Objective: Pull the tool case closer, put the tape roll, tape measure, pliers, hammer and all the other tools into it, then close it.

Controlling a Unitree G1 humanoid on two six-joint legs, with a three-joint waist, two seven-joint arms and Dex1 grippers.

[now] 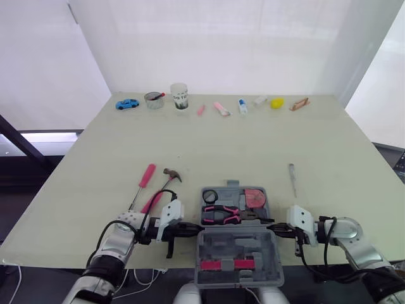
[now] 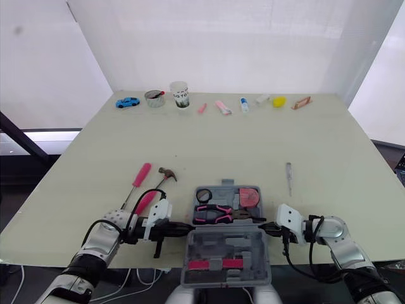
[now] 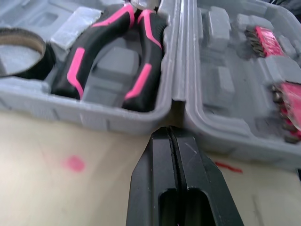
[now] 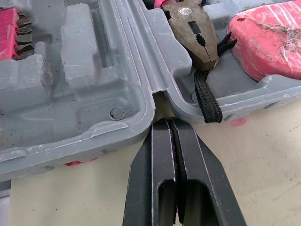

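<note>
Two grippers clenched empty: L gripper (image 3: 170, 129) and R gripper (image 4: 165, 121), tips at hinge ends of open case (image 1: 237, 244), desk's (image 1: 253, 139) near edge. In: pliers (image 1: 221, 214), tape roll (image 1: 210, 196), tape measure (image 1: 255, 197). To do: hammer (image 1: 161, 188), screwdriver (image 1: 147, 175), thin driver (image 1: 292, 178) beyond; then close.

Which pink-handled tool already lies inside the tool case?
The pliers, lying in the tool case; the pink screwdriver and the hammer lie on the table to its left.

Tool case (image 1: 209, 244) at near table (image 1: 253, 145) edge, open. Inside: pliers (image 1: 221, 214), tape roll (image 1: 211, 196), tape measure (image 1: 255, 197). Hammer (image 1: 161, 189), screwdriver (image 1: 143, 183) left of it; slim screwdriver (image 1: 292, 178) right.
</note>
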